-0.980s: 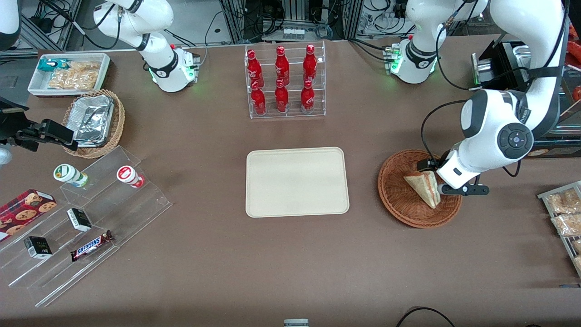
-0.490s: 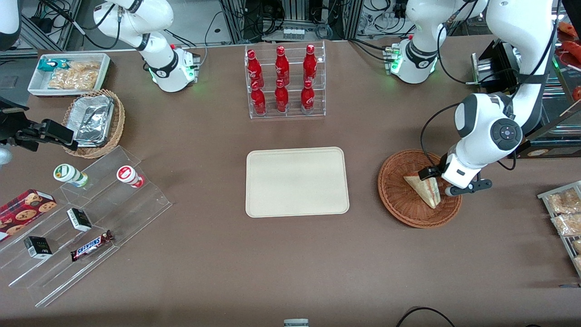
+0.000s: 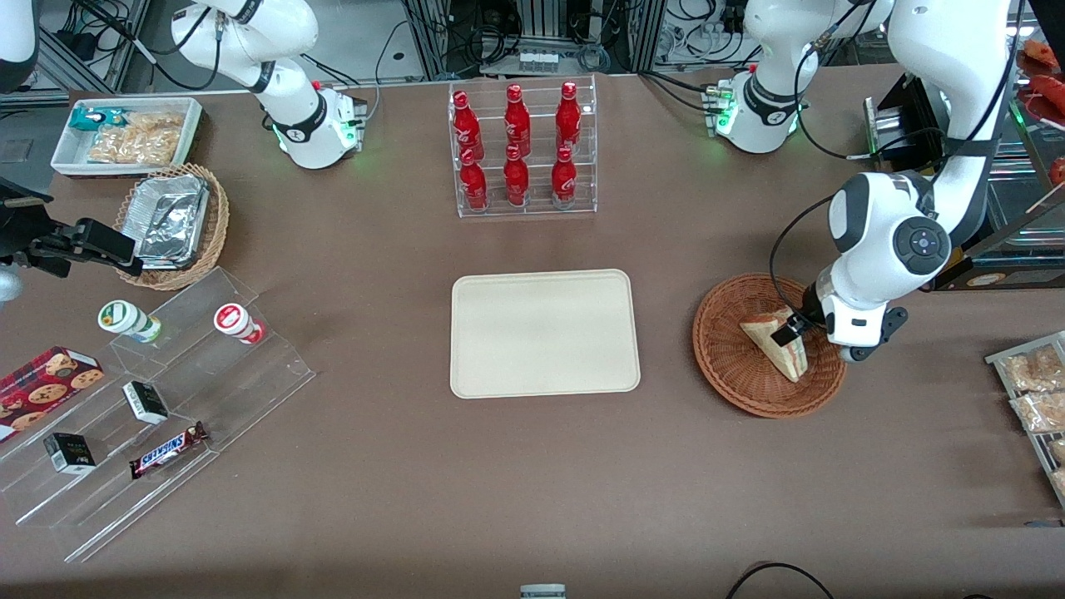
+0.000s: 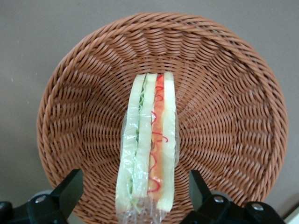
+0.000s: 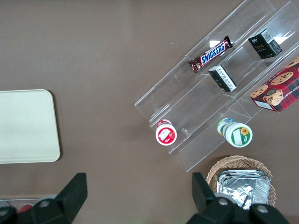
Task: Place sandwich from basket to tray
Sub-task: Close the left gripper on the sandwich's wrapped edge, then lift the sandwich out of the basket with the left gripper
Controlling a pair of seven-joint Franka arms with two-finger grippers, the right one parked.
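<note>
Looking first at the table edge nearest the front camera, we see a Snickers bar and two small dark boxes on a clear stepped stand toward the parked arm's end, with a red cookie box beside them and two little cups on the steps above. Toward the working arm's end, bagged snacks lie on a rack at the table's edge. Farther in, the cream-beige tray sits flat mid-table with nothing on it. Beside it, toward the working arm, rests the reddish-brown woven basket, and the sandwich lies in it on its side, its tip pointing toward the tray. Our gripper hangs just above the sandwich's thicker end, inside the basket's rim. From the left wrist we look straight down on the sandwich, wrapped in clear film with green and red filling showing between pale bread; the two fingers stand wide apart, one on each side of it, touching nothing. Farther still, red bottles fill a clear rack, a tan wicker basket holds foil containers, and a white bin holds snacks.
</note>
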